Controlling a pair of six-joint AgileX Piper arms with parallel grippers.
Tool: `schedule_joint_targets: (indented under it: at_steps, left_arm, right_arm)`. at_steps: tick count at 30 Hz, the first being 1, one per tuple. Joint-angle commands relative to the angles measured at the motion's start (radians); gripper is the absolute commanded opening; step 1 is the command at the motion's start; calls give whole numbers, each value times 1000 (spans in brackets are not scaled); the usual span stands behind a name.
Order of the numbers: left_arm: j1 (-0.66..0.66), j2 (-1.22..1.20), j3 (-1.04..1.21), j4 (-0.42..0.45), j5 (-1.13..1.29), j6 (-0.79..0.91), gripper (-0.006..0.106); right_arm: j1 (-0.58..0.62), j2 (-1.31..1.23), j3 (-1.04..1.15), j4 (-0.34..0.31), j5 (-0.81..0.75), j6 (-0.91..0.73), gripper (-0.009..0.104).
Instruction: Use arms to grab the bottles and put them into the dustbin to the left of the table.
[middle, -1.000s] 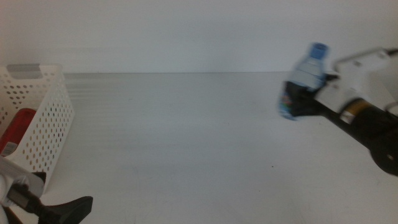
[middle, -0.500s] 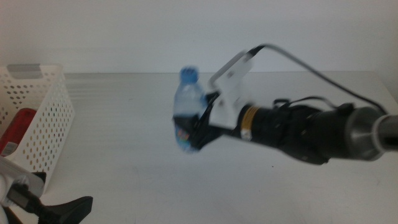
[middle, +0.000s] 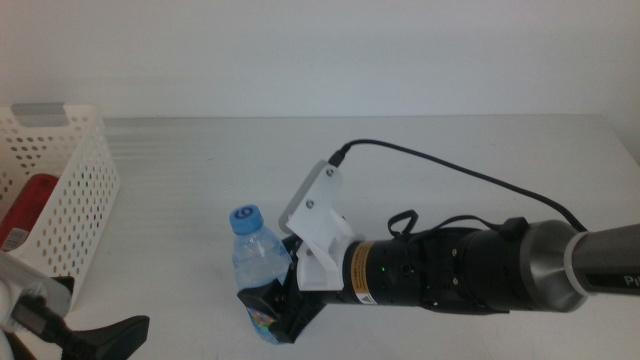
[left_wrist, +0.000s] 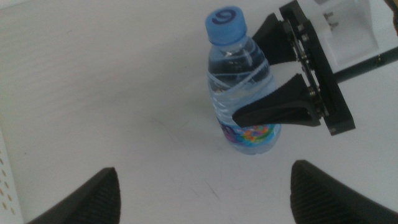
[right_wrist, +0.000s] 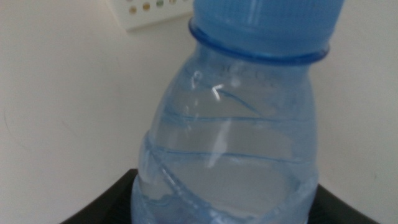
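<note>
At about 9 o'clock in the middle view, the white dustbin (middle: 75, 200) with round holes stands at the far left edge of the white tabletop (middle: 400, 160). A red can (middle: 25, 212) lies inside it, partly hidden by the wall. Down at about 7 o'clock, the left gripper (middle: 85, 340) waits well above the tabletop, near the dustbin's front corner. In the left wrist view its two dark jaws stand wide apart with nothing between them, and they point toward the bottle.

Just below the middle, at about 6 o'clock, the small clear bottle (middle: 258, 275) with the blue cap (middle: 246, 217) stands upright. The pictures do not show for sure if its base touches the tabletop. It has a colourful label (left_wrist: 252, 134) near its base. The right gripper (middle: 280, 312) holds the bottle around its lower half, one dark jaw on each side. The thick black right arm (middle: 470, 272) with its white bracket (middle: 318, 222) reaches in from 3 o'clock. The bottle is well apart from the dustbin.
</note>
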Motion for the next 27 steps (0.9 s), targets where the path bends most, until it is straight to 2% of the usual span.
schedule_joint_targets:
  at_steps: [1,6,15,16,17,20,22,27]
  left_arm:
    - [-4,3,-30,-4,-67,-12,90]
    - [-4,3,-30,-4,-67,-12,90]
    - [-4,3,-30,-4,-67,-12,90]
    - [-4,3,-30,-4,-67,-12,90]
    - [-4,3,-30,-4,-67,-12,90]
    - [-4,3,-30,-4,-67,-12,90]
    - [-4,3,-30,-4,-67,-12,90]
    - [-4,3,-30,-4,-67,-12,90]
  right_arm:
    - [-2,-58,-15,44,-98,-27,0]
    - [-4,-34,7,89,-119,-68,0]
    - [-4,-29,16,99,-108,-91,1]
    - [-4,-29,16,99,-74,-76,53]
    - [-4,-29,16,99,-60,-76,60]
    - [-4,-29,16,99,-50,-76,76]
    - [-4,-37,16,99,-48,-68,82]
    - [-4,-95,16,97,0,-34,85]
